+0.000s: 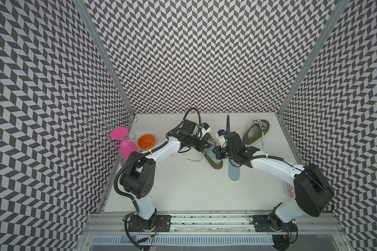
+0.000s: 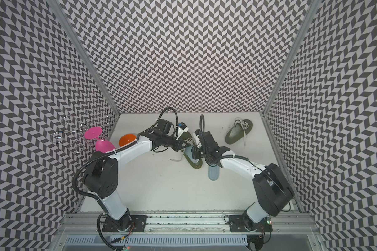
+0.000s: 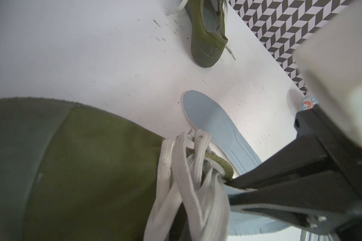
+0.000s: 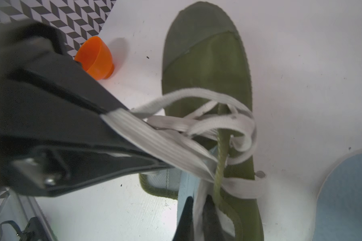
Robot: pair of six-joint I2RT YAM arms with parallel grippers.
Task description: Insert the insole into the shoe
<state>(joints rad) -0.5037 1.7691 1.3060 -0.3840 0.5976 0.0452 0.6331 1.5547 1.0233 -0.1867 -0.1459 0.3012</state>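
An olive green shoe (image 1: 216,165) with white laces (image 4: 196,123) lies mid-table, toe to the back; it fills the wrist views (image 3: 92,167) (image 4: 207,73). A light blue insole (image 1: 211,153) stands tilted in its opening, heel end up. My right gripper (image 4: 199,208) is shut on that insole's edge (image 4: 184,198); its black fingers (image 3: 280,181) pinch it in the left wrist view. My left gripper (image 1: 207,145) is shut on the shoe's laces at the tongue, a flat white lace lying across its black finger. Its own jaws are mostly hidden by the laces in the left wrist view.
A second light blue insole (image 1: 234,173) lies flat just right of the shoe. Another olive shoe (image 1: 256,133) sits at the back right. An orange bowl (image 1: 146,141), a pink goblet (image 1: 127,148) and a wire rack (image 1: 100,132) stand at the left wall. A patterned plate (image 1: 290,189) peeks from under the right arm.
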